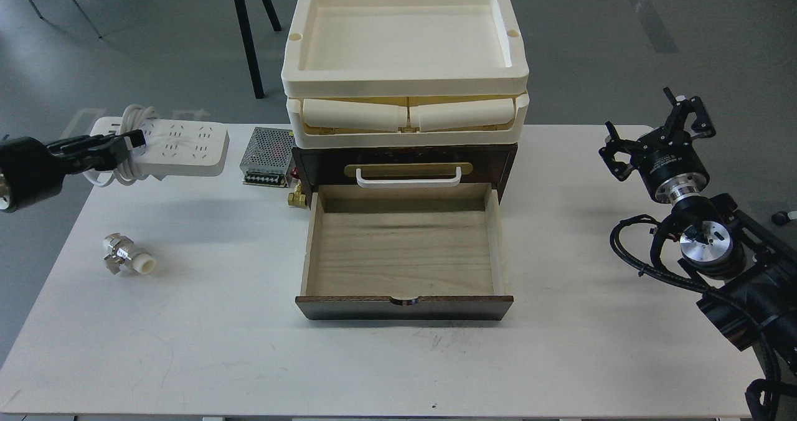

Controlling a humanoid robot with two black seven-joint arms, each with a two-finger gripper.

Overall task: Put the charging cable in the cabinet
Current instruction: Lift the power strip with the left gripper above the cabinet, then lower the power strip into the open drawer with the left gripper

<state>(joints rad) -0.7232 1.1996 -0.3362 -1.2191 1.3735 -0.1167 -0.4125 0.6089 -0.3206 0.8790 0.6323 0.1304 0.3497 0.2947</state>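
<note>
The charging cable (180, 147) is a flat white power strip with its cord looped at its left end. My left gripper (121, 144) is shut on that left end and holds the strip in the air above the table's back left part. The cabinet (405, 165) is a dark brown chest in the middle of the table. Its pale-wood drawer (403, 250) stands pulled out toward me and is empty. My right gripper (660, 134) is open and empty above the table's right edge, far from the cabinet.
Cream trays (405, 60) are stacked on the cabinet. A perforated metal power supply box (266, 157) and a small brass fitting (294, 195) lie just left of the cabinet. A white and metal fitting (127, 260) lies at the table's left.
</note>
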